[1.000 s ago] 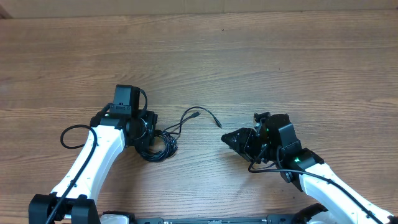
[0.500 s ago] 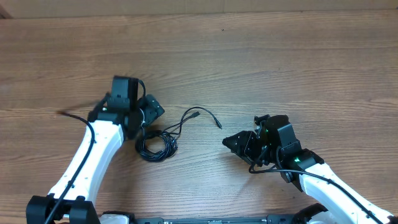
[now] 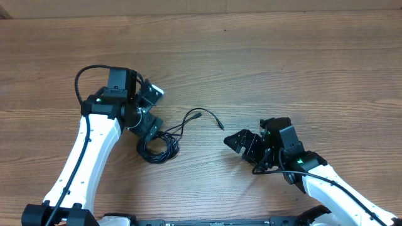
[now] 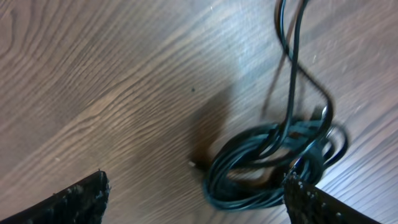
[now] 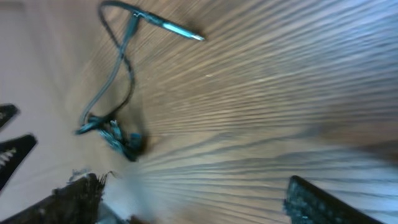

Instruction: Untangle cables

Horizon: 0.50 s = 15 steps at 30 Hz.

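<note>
The cables [image 3: 157, 148] lie bunched in a small black coil on the wooden table. One strand runs right from the coil to a silver plug tip [image 3: 221, 126]. My left gripper [image 3: 154, 108] hovers open just above and behind the coil, holding nothing. In the left wrist view the coil [image 4: 272, 169] lies by the right fingertip [image 4: 314, 200], with the gripper [image 4: 196, 204] wide open. My right gripper [image 3: 244, 154] stands open to the right of the plug tip, apart from it. The right wrist view shows the strand and plug [image 5: 177, 27] far ahead of the empty gripper [image 5: 193, 200].
A thicker black cord [image 3: 88, 72] loops off the left arm's wrist. The left arm's dark parts [image 5: 13, 152] show at the left edge of the right wrist view. Bare wooden table [image 3: 264, 69] stretches across the back and right.
My left gripper has opened and pulled back toward the far side. My right gripper has opened in place. The coil has stayed where it was.
</note>
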{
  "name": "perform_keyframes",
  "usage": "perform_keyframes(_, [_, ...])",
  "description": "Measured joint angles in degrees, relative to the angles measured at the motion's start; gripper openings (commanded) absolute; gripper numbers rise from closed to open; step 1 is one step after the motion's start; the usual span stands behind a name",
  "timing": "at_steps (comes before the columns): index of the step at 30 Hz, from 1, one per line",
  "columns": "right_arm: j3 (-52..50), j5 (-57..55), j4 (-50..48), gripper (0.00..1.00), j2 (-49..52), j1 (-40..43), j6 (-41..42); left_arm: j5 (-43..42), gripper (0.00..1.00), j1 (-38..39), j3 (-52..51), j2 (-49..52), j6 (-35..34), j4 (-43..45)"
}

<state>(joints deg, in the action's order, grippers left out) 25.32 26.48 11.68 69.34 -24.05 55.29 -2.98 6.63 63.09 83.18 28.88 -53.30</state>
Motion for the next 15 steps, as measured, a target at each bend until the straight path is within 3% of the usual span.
perform_keyframes(6, [0.00,-2.80,2.08,1.00,0.04,0.02,-0.02,4.15,1.00,-0.79,-2.49,0.00,6.82,3.98])
perform_keyframes(15, [0.00,-3.85,2.08,1.00,0.04,0.02,0.02,3.43,1.00,-1.53,-7.41,0.00,8.07,8.96])
